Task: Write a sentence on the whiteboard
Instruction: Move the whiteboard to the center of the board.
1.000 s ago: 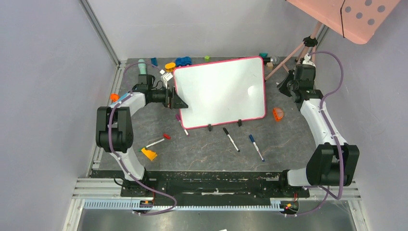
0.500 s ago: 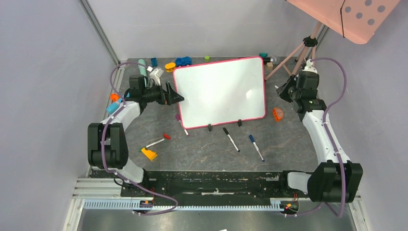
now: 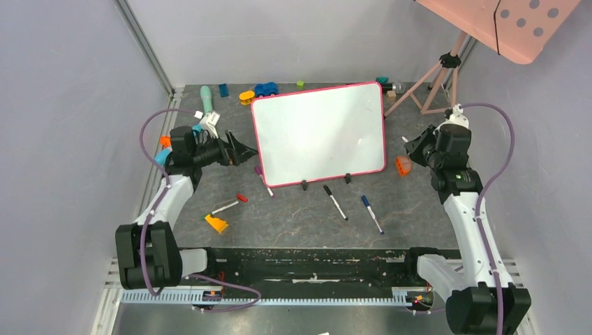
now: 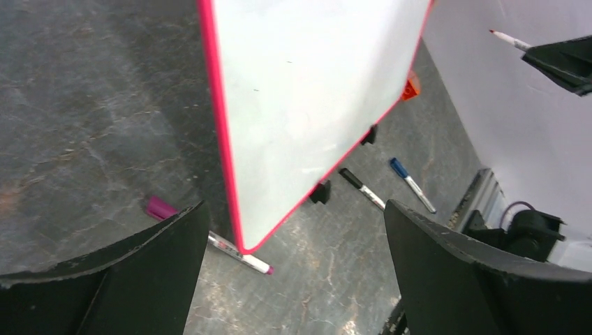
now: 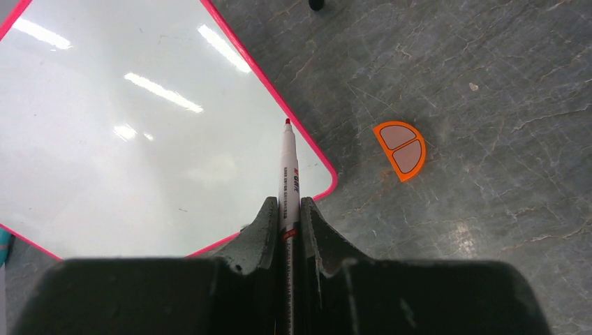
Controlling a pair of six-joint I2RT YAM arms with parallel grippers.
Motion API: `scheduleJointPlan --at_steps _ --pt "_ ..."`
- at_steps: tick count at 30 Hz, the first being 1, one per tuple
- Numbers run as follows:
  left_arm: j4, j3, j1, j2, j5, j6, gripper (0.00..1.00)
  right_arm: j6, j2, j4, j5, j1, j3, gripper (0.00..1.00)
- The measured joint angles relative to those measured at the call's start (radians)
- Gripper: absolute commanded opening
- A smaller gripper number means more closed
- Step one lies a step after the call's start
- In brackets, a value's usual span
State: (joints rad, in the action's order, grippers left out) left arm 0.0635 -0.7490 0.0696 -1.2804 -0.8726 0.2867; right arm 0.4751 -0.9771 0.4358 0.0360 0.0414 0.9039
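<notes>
The right gripper (image 5: 287,209) is clenched on an uncapped red marker (image 5: 289,167), tip pointing forward toward the whiteboard's (image 5: 139,139) corner frame. The left gripper (image 4: 293,237) hangs released beside the board's left edge, holding nothing. The whiteboard stands mid-table on its feet, its face blank. Writing has not begun, I judge. The next move calls for carrying the tip across to the upper left of the face and touching down lightly.

Pale lavender walls (image 3: 70,105) enclose a dark grey tabletop (image 3: 293,216) (stone-like veining throughout).
</notes>
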Motion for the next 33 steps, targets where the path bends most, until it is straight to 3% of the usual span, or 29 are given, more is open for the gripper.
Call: scheduleJointPlan --at_steps 7,15,25,33 --pt "0.045 0.092 0.000 0.056 -0.099 0.116 1.00 -0.013 0.058 0.017 -0.014 0.000 -0.001 0.00" --pt "0.021 0.138 0.000 0.222 -0.099 0.163 1.00 -0.044 0.091 0.037 -0.034 -0.008 -0.002 0.00" --pt "0.138 0.184 0.000 0.113 -0.087 0.343 1.00 -0.122 0.081 0.013 -0.137 -0.087 0.000 0.00" --pt "0.237 0.132 0.000 -0.034 -0.068 0.397 1.00 -0.171 -0.151 0.012 -0.206 -0.097 0.158 0.00"
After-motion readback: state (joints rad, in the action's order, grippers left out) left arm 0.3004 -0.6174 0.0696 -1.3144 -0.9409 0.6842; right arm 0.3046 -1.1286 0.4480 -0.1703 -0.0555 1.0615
